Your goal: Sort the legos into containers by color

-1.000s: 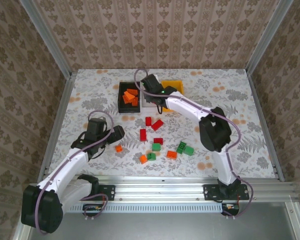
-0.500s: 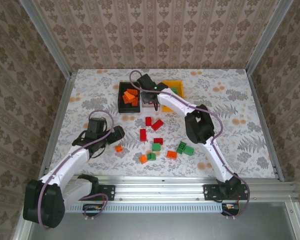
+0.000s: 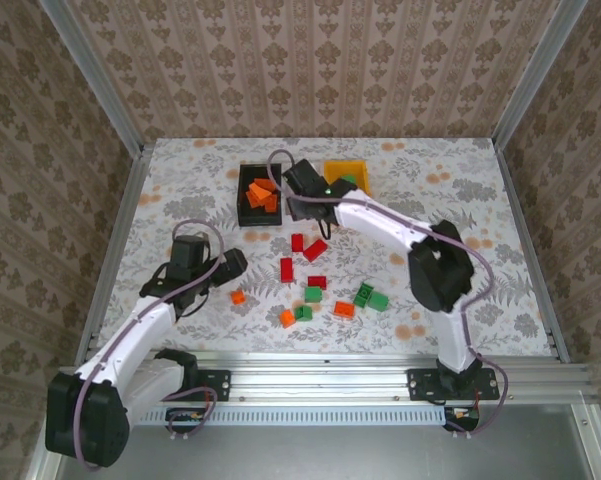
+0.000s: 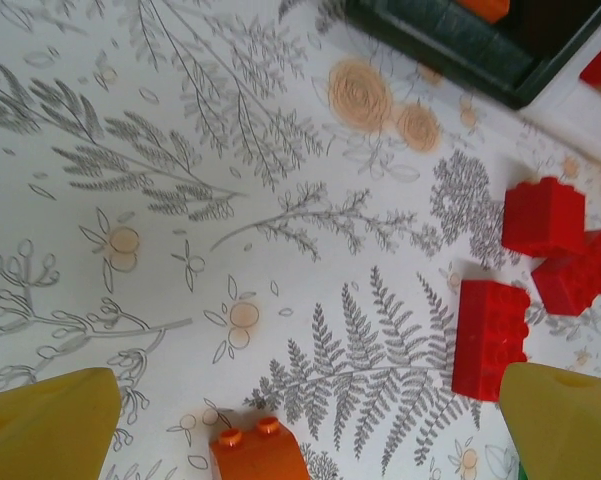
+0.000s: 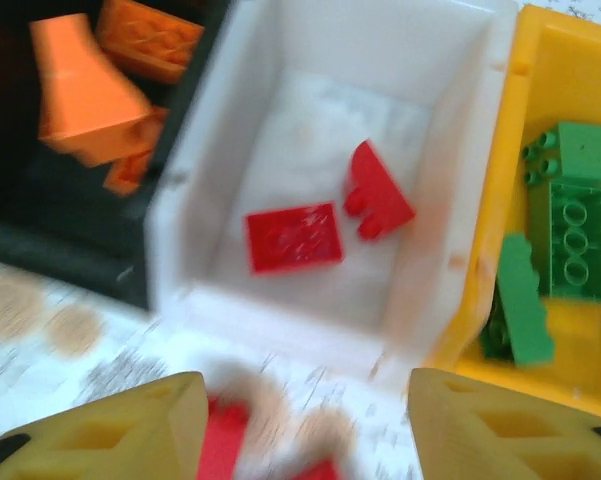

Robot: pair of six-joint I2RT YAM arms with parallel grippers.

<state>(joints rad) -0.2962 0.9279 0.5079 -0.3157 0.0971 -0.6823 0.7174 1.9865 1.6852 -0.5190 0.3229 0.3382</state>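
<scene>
Three bins stand side by side at the back: a black bin (image 3: 246, 212) with orange legos (image 3: 261, 192), a white bin (image 5: 280, 318) with two red legos (image 5: 293, 237), and a yellow bin (image 3: 342, 166) with green legos (image 5: 570, 235). My right gripper (image 3: 304, 210) hovers open and empty over the white bin's near edge, hiding most of it in the top view. Loose red legos (image 3: 287, 269), green legos (image 3: 370, 297) and orange legos (image 3: 343, 309) lie mid-table. My left gripper (image 3: 237, 264) is open and empty, with a small orange lego (image 4: 258, 455) between and just behind its fingertips.
In the left wrist view, three red legos (image 4: 490, 338) lie ahead to the right, and the black bin's corner (image 4: 460, 40) is further on. Metal rails and patterned walls enclose the table. Bare floral tablecloth (image 3: 180, 190) lies to the left of the bins.
My right gripper has drawn back from over the bins toward the white bin's near edge, and that arm's elbow has swung right. My left gripper has barely shifted.
</scene>
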